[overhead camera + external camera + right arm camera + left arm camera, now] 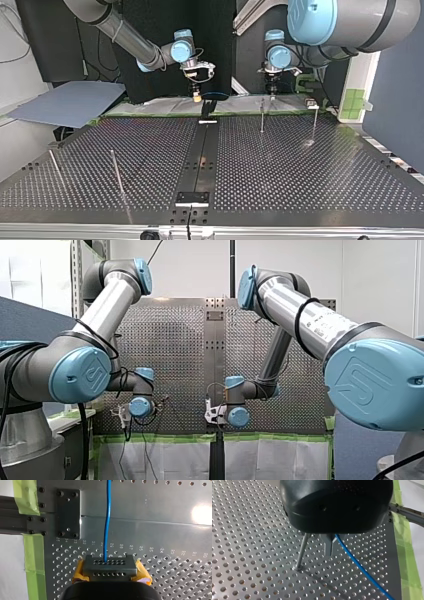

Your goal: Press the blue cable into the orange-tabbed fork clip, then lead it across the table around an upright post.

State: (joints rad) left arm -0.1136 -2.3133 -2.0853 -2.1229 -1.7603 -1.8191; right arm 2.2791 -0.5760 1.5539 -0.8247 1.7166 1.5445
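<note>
The left pincer (329, 553) has its metal fingers together on the blue cable (359, 567). The cable leaves at their side and slants down over the perforated tabletop (249, 542) towards the green tape (405, 545) on its edge. Just beside the fingers, on the side away from the cable, a thin post (301, 552) stands in a hole, apart from the cable. The right pincer (108, 567) is closed on the same cable. Its grey drilled tips sit flush between yellow pads (143, 572). From them the cable runs straight ahead over a plain band (150, 533) of the tabletop, beside a black plate (68, 513) bolted at the border. In the top view both pincers hang above the far edge: the right one is near the centre line and the left one is further to the view's right. A second post (314, 125) stands beyond the first, nearer that side. Two rods (116, 172) lean near the view's left. A grey board (70, 102) lies off the tabletop at that side. In the front view white sheeting (165, 455) lies beyond the taped edge.
</note>
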